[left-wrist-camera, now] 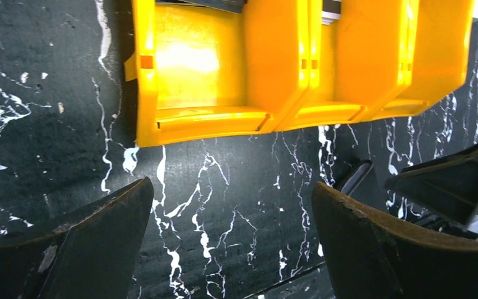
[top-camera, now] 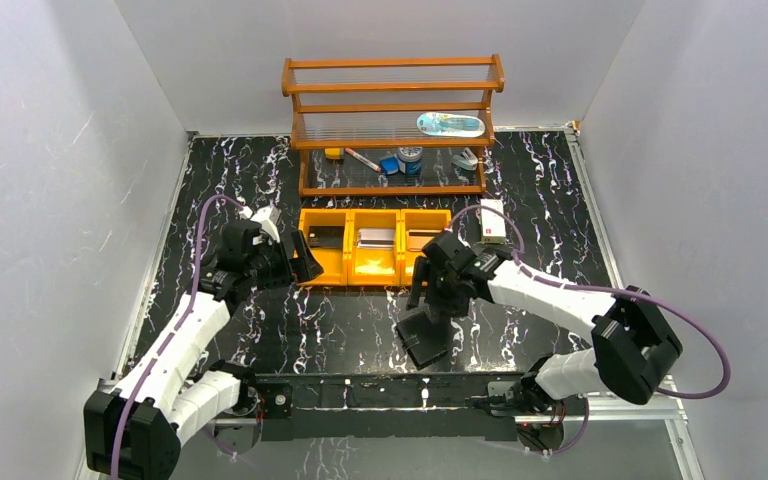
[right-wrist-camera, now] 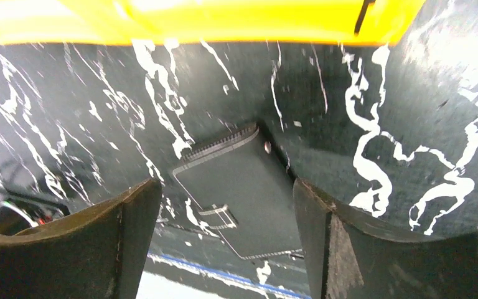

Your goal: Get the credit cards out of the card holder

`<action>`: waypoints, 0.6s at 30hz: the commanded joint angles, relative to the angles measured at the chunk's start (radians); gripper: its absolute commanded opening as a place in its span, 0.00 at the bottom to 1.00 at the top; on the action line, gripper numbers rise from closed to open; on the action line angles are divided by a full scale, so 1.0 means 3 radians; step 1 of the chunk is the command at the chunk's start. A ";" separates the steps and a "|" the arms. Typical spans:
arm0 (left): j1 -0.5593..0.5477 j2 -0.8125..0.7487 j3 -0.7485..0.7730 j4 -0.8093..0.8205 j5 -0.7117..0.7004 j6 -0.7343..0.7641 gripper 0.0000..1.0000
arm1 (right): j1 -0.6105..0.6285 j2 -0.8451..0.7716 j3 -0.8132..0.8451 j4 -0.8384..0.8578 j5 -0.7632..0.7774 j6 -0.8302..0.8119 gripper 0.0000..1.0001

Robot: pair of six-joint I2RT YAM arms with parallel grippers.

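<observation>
The card holder (top-camera: 425, 340) lies shut on the black marble table, its black outside up, just in front of the yellow bin tray. In the right wrist view the card holder (right-wrist-camera: 243, 190) shows stitched edges and a small snap. My right gripper (top-camera: 431, 298) hangs above it with its jaws wide apart; the right gripper (right-wrist-camera: 225, 187) is open, with the holder below the gap and apart from both fingers. My left gripper (top-camera: 300, 262) stands open at the tray's left end, and the left gripper (left-wrist-camera: 231, 187) has only bare table between its fingers. The credit cards are hidden.
The yellow three-compartment bin tray (top-camera: 345, 275) sits mid-table with flat items in its compartments; the tray's front wall (left-wrist-camera: 211, 118) fills the top of the left wrist view. Behind it stands a wooden shelf (top-camera: 392, 130) with small objects. A white box (top-camera: 492, 222) lies right of the tray.
</observation>
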 commanded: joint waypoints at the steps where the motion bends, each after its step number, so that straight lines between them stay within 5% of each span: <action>1: -0.0002 0.0064 0.0057 -0.0111 -0.0317 -0.0016 0.99 | -0.0016 0.0109 0.0426 -0.0216 0.0621 0.0059 0.87; 9: 0.0009 0.0566 0.0254 -0.0056 -0.0620 0.0081 0.98 | -0.0160 0.0537 0.0634 -0.0291 0.0747 0.0141 0.87; 18: 0.0028 0.1085 0.0399 0.0288 -0.0222 0.0223 0.94 | -0.0395 0.0854 0.0753 -0.0012 0.0608 -0.0029 0.85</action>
